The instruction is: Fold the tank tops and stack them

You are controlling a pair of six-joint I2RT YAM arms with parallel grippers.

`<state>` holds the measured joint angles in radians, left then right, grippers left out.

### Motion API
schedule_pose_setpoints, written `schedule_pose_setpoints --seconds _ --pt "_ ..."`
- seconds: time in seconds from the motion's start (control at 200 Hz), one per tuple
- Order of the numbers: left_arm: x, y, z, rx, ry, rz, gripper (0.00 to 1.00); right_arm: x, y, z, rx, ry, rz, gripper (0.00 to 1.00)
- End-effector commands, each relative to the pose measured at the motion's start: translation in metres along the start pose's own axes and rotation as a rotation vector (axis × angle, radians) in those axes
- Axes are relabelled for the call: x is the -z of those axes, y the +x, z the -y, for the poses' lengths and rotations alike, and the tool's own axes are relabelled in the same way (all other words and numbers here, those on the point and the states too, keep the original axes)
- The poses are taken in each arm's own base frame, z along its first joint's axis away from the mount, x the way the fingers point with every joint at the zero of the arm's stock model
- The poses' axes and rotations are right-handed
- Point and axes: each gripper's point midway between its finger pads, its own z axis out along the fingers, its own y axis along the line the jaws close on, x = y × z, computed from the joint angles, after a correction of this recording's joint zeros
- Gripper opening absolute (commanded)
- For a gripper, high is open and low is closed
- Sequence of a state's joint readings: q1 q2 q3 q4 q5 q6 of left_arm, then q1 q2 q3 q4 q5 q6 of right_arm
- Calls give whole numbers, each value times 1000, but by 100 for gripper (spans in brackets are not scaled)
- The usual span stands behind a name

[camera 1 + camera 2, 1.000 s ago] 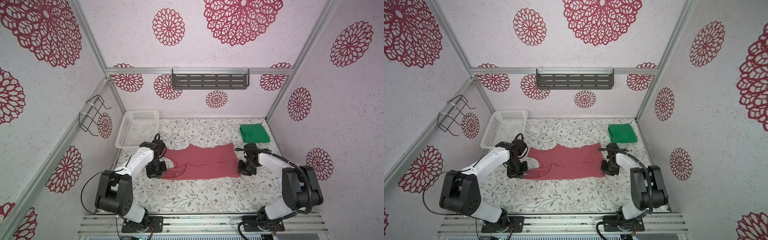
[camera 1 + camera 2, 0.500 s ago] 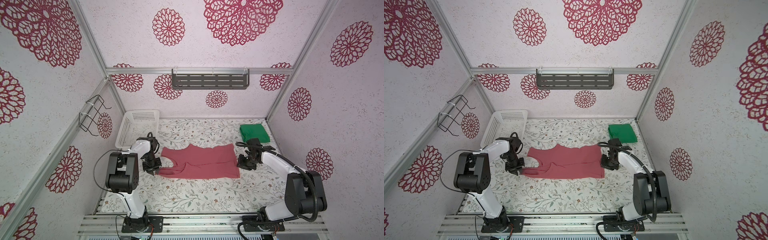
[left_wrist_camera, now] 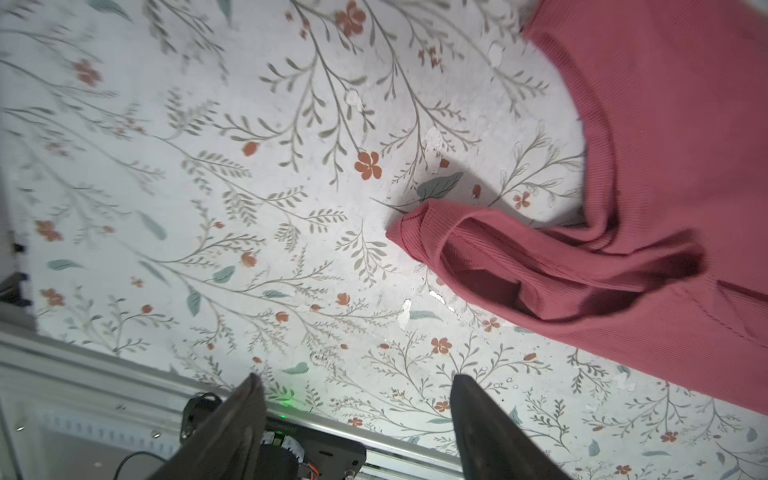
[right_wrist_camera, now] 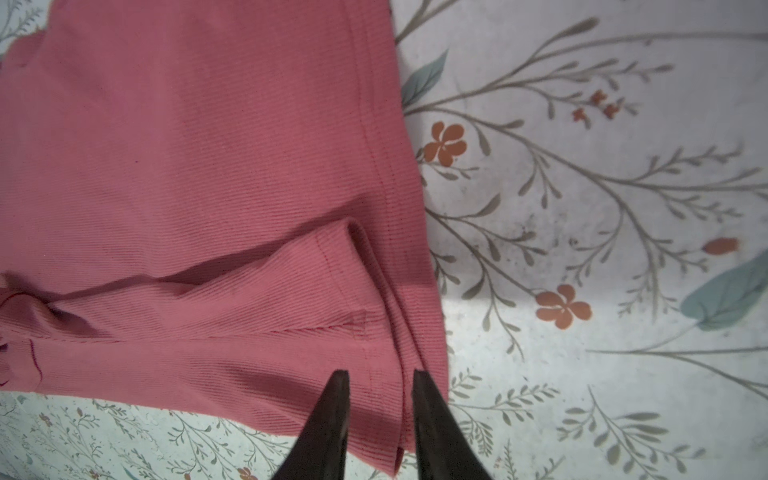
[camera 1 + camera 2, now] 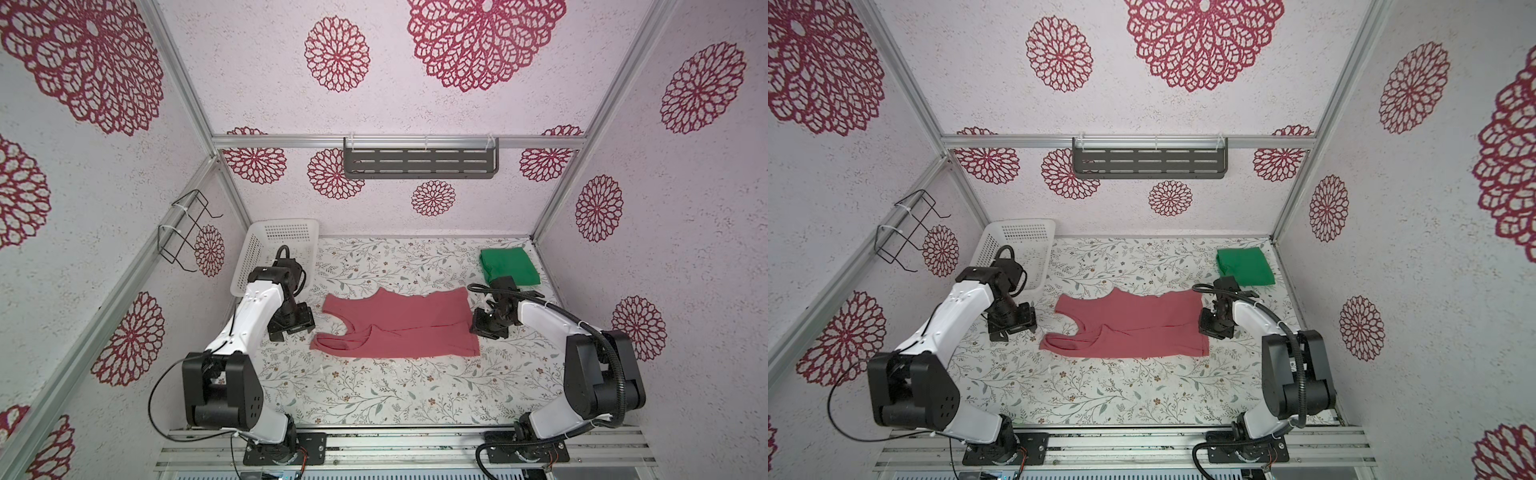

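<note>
Two pincers: left pincer [image 3: 355,376] gapes wide and grips nothing; right pincer [image 4: 378,372] stands narrowly parted, no cloth seen pinched. Two tops: pink top [image 5: 399,328] lies flat on the floral table [image 5: 374,395] between both pincers, strap loops just beside the left one, hem under the right one's tips; green top [image 5: 509,266] sits just behind the right pincer, apart from the pink. One white perforated basket [image 5: 257,249] behind the left pincer, partly hidden by that arm. One slotted shelf [image 5: 419,162] and one wire rack [image 5: 183,228] on the walls. Pink cloth fine-ribbed, hems stitched, near side folded over, one strap loop puckered open; green folded into a squarish pad.
</note>
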<state>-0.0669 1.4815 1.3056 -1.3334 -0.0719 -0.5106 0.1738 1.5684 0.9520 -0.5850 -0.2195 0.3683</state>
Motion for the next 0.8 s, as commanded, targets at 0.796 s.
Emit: schedule_pose_setpoints --seconds 0.796 --pt "-84 17 240 -175 301 -22 48 -28 5 -8 8 28 -28 27"
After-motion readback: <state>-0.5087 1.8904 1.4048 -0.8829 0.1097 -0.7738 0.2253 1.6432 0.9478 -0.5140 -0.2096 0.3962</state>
